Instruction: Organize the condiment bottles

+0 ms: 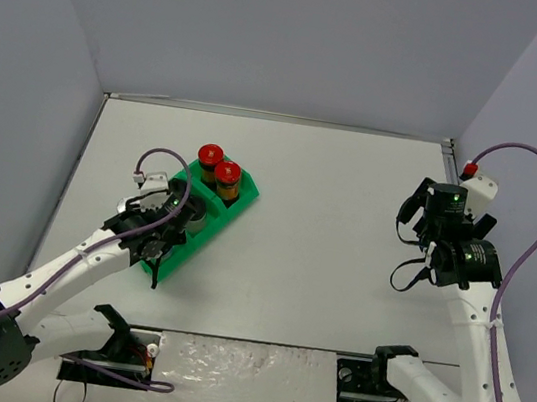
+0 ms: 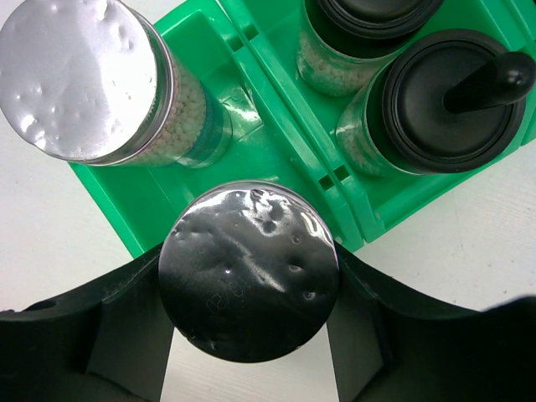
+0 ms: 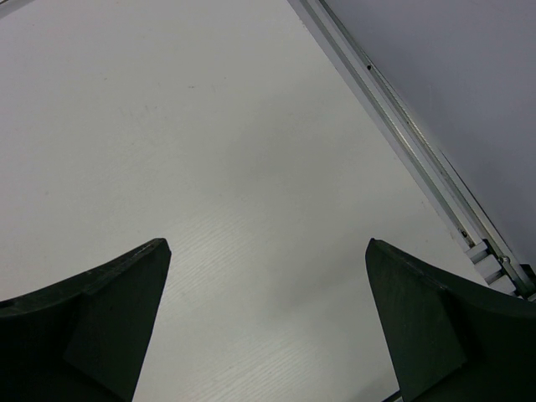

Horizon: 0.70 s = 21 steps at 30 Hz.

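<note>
**Inspector:** Status of the condiment bottles?

**Observer:** Five of the six are inside the green tray [image 2: 289, 126], which sits on the left half of the surface [image 1: 339, 272], well apart from its right edge. The two red-capped jars [image 1: 227, 173] stand side by side at the tray's far end. The two black-capped jars [image 2: 452, 100] share one compartment, close together. One silver-capped jar [image 2: 79, 75] stands alone in the neighbouring compartment at the tray's near end.

**Inspector:** And the sixth?

**Observer:** The second silver-capped jar [image 2: 249, 272] is upright in the left end effector [image 2: 249, 261], which is closed on it from both sides. It sits at the outer wall of that near compartment. I cannot tell whether its base is inside the tray or above the rim, because the cap hides it.

**Inspector:** The other arm?

**Observer:** The right end effector [image 3: 266, 251] is spread wide and holds nothing. It is over bare surface near the far right corner, well apart from the tray.

**Inspector:** Assessment?

**Observer:** Nearly complete, in my judgement, with like grouped with like so far. What remains is to seat the last jar beside its twin, release it and withdraw.
</note>
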{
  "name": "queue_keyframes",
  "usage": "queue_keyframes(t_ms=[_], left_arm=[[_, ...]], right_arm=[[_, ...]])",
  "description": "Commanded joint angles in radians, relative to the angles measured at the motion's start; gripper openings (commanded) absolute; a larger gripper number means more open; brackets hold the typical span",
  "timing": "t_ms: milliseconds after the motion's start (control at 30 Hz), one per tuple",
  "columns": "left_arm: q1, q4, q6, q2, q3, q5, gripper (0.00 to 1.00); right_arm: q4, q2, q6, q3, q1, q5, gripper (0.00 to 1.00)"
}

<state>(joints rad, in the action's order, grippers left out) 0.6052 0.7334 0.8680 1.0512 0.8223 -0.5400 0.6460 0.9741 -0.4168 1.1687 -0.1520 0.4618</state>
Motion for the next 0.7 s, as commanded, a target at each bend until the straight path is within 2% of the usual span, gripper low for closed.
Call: queue_keyframes(t_ms=[0, 33, 133, 200, 267, 300, 433, 667], left_arm=[[-0.008, -0.017, 0.014, -0.003, 0.028, -0.039, 0.07], [-0.008, -0.017, 0.014, -0.002, 0.029, -0.038, 0.11], [-0.008, -0.014, 0.016, 0.0, 0.029, -0.038, 0.31], [-0.008, -0.012, 0.014, 0.002, 0.029, -0.038, 0.47], [-0.008, -0.01, 0.014, 0.004, 0.031, -0.039, 0.58], [-0.007, -0.008, 0.016, 0.006, 0.032, -0.04, 0.7], [-0.008, -0.008, 0.014, 0.009, 0.038, -0.045, 0.82], [-0.007, 0.03, -0.008, -0.012, 0.079, -0.052, 0.86]], right_arm=[[-0.047, 0.014, 0.013, 0.003, -0.007, 0.001, 1.0], [-0.046, 0.014, 0.013, 0.003, -0.008, 0.0, 1.0], [-0.046, 0.014, 0.013, 0.003, -0.008, 0.001, 1.0], [-0.046, 0.013, 0.013, 0.003, -0.008, 0.0, 1.0], [-0.046, 0.014, 0.013, 0.003, -0.009, 0.0, 1.0], [-0.046, 0.014, 0.015, 0.003, -0.009, -0.001, 1.0], [-0.047, 0.015, 0.015, 0.003, -0.011, -0.001, 1.0], [-0.048, 0.018, 0.013, 0.005, -0.012, -0.003, 1.0]])
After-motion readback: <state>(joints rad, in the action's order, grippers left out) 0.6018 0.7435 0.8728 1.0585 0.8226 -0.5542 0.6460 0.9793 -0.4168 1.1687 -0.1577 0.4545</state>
